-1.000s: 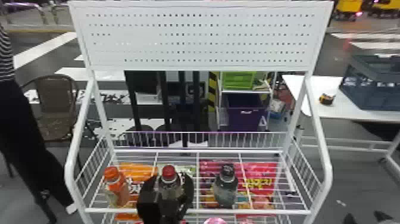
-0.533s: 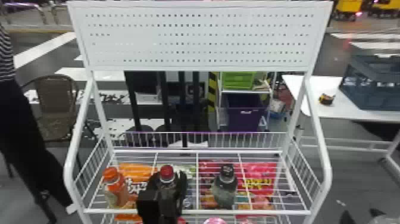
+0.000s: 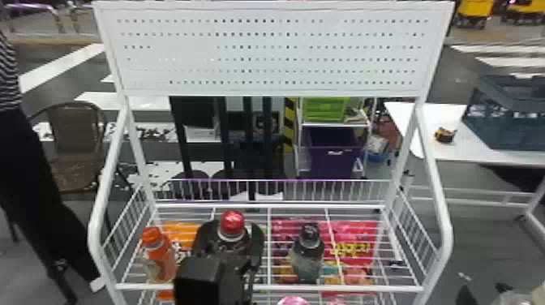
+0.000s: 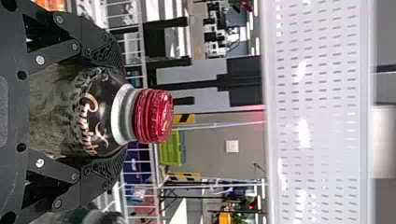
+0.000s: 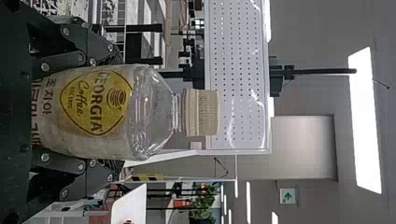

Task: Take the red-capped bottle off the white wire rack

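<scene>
"Where's the red-capped bottle [image 3: 232,222]?"

"Upright over the white rack [image 3: 267,288], in the left tool [image 3: 229,241]. Its base is clear of the wires."

"How are the fingers?"

"Parted by the bottle's width, closed in on both sides below the neck. Flat black plates, with a coarse grid texture toward the tips."

"And the bottle itself?"

"Ridged red cap, smooth white collar, rounded dark shoulders with pale lettering."

"The right tool [image 3: 503,289]?"

"Well to the right of the rack. It has a tan-capped bottle [image 5: 98,112] between its fingers, opened just to that bottle's girth. Clear, shiny plastic at the shoulder, finely ribbed cap, wide label with a yellow shape."

"What else is on the rack?"

"An orange bottle [image 3: 160,255] at the left end, and a dark-capped bottle [image 3: 307,257] right of the left tool, apart from it. Glossy, crinkled red bags [image 3: 352,242] show through the thin wires."

"And behind?"

"A flat white board [image 3: 275,54], punched with rows of small holes, between the rack's tubular uprights."
</scene>
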Motion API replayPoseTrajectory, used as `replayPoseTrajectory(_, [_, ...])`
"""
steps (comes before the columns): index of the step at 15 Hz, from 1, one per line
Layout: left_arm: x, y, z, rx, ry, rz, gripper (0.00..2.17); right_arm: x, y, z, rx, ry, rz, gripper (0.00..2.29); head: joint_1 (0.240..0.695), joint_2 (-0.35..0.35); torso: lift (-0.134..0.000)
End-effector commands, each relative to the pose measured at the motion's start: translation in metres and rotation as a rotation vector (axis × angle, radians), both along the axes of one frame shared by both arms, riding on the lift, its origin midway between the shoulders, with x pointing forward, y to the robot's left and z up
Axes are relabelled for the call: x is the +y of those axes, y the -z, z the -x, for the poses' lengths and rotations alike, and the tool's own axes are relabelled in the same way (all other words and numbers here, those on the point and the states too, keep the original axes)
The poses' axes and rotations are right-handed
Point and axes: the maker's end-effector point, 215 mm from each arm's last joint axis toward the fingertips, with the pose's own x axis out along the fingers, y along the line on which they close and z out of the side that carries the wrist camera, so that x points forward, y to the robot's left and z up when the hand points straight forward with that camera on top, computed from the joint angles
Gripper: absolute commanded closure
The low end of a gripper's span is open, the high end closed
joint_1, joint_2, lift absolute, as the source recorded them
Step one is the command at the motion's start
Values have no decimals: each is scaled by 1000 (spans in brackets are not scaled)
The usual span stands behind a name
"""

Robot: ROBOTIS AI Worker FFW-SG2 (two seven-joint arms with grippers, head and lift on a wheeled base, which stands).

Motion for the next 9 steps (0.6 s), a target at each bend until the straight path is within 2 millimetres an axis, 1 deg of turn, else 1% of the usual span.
replayPoseTrajectory(1, [25,-46,33,-33,-35,-1,2142,0,2,-1,2,1,-2,1376,499,0,0])
replayPoseTrajectory(2, [38,-56,44,-39,-55,-4,2142,0,5,-1,7,0,-3,1376,499,0,0])
replayPoseTrajectory(3, [51,-61,55,-36,-72,-5,2145,-1,7,-1,10,-1,-4,1376,499,0,0])
replayPoseTrajectory(4, [66,-57,64,-21,-97,-9,2142,-1,8,-1,11,1,-6,1376,499,0,0])
replayPoseTrajectory(6, [80,-50,77,-9,-132,-19,2142,-1,9,-2,10,3,-5,1376,499,0,0])
replayPoseTrajectory(7, [84,-44,84,-2,-138,-15,2145,-1,9,-3,10,2,-6,1376,499,0,0])
replayPoseTrajectory(9, [93,-37,84,6,-153,-23,2145,1,8,-3,7,-1,-9,1376,499,0,0])
